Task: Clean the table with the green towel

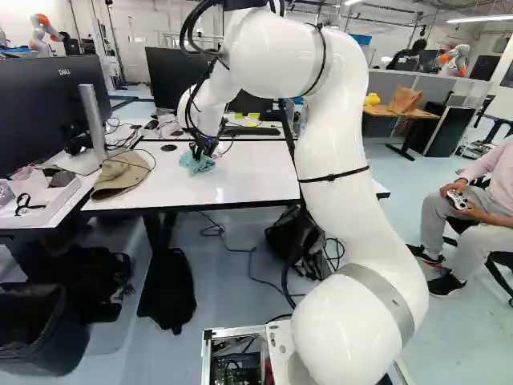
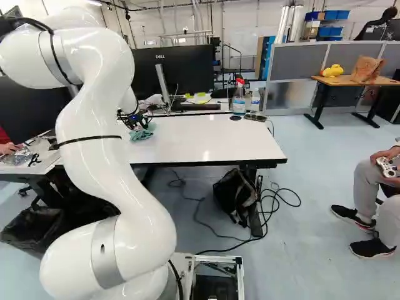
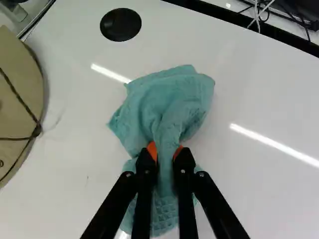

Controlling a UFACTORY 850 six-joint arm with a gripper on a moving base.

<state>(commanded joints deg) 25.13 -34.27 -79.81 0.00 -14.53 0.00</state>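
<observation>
Item, one white table (image 1: 248,183): broad top, its bare stretch reaching right from the towel to the right edge; you have most of your wiping room there. Item, one white arm (image 1: 330,136), reaching over the table's left part. Item, one tan hat (image 1: 120,176), at the table's left edge, left of the towel; you would do well to stop your leftward strokes short of its brim, or the cloth may drag it along. Item, one green towel (image 3: 172,107), on the table's left part, bunched, a loose lobe spread on the far side and a waffled part on the near. Item, two bottles (image 2: 239,100) (image 2: 255,101), by the far right corner; slow your strokes there, lest you tip one. Item, one gripper (image 3: 165,152), clamped on the towel, a fold of cloth pinched between its orange pads (image 3: 151,149). The step in hand looks to be wiping: keep the pressure light and even, so that cloth and not fingertips meets the top, and lay your strokes in overlapping rows, near to far, working rightward. Item, one black disc (image 3: 120,25), left and far of the towel; pass around it, as its rim might snag the cloth.
</observation>
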